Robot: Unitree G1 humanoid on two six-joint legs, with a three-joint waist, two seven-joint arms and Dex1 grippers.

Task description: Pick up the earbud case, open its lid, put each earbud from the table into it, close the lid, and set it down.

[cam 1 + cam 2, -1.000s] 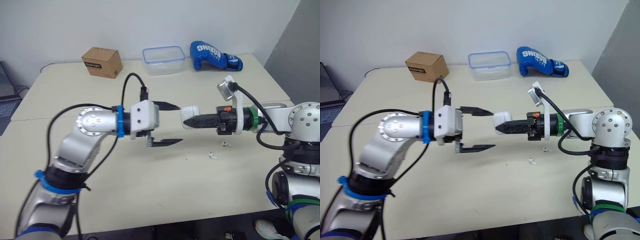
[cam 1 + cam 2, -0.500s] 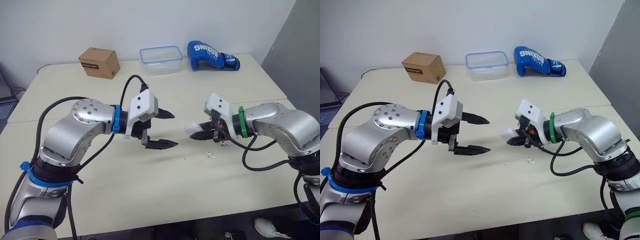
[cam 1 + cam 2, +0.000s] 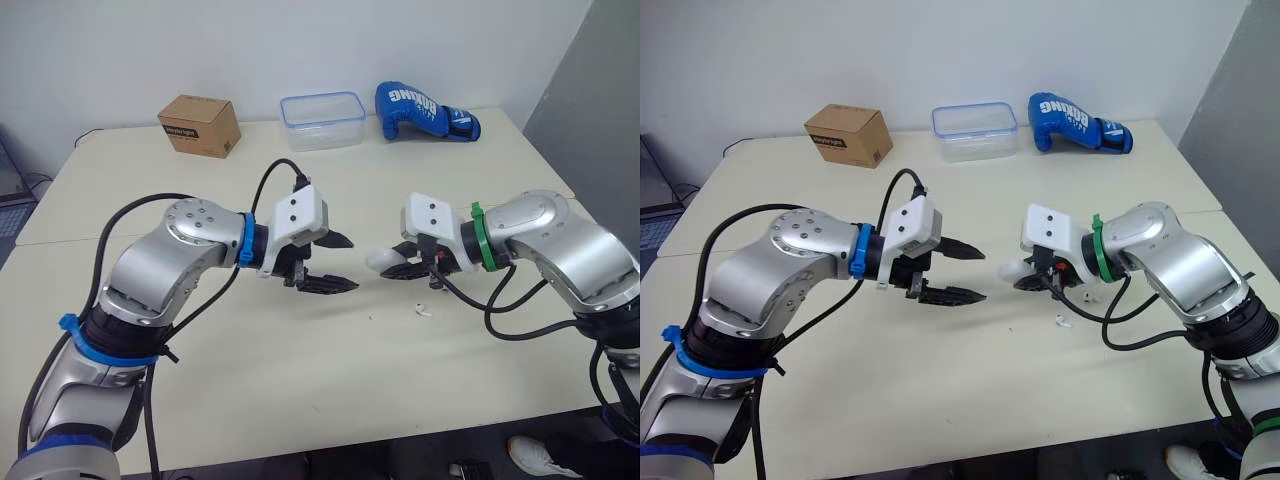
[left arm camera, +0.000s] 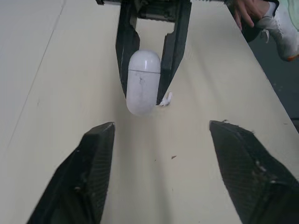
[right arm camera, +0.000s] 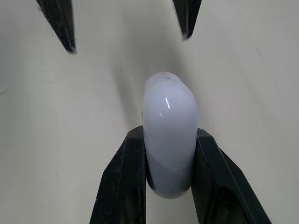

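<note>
My right gripper (image 3: 397, 262) is shut on the white earbud case (image 3: 382, 260), held low over the table with its lid closed and its rounded end toward my left gripper. My left gripper (image 3: 351, 264) is open and faces the case from a short gap away, with nothing between its fingers. The left wrist view shows the case (image 4: 142, 81) pinched between the right gripper's black fingers (image 4: 127, 46). One white earbud (image 3: 424, 310) lies on the table just in front of the right gripper. The second earbud is mostly hidden behind the right gripper.
A cardboard box (image 3: 200, 125), a clear plastic container (image 3: 322, 120) and a blue boxing glove (image 3: 425, 110) stand along the table's far edge. In the left wrist view a person's hand (image 4: 252, 9) and shoe (image 4: 285, 28) are beyond the table's right edge.
The right gripper came down toward the table with the case and its arm folded in. The left gripper tipped downward and came down a little. The camera also shifted.
</note>
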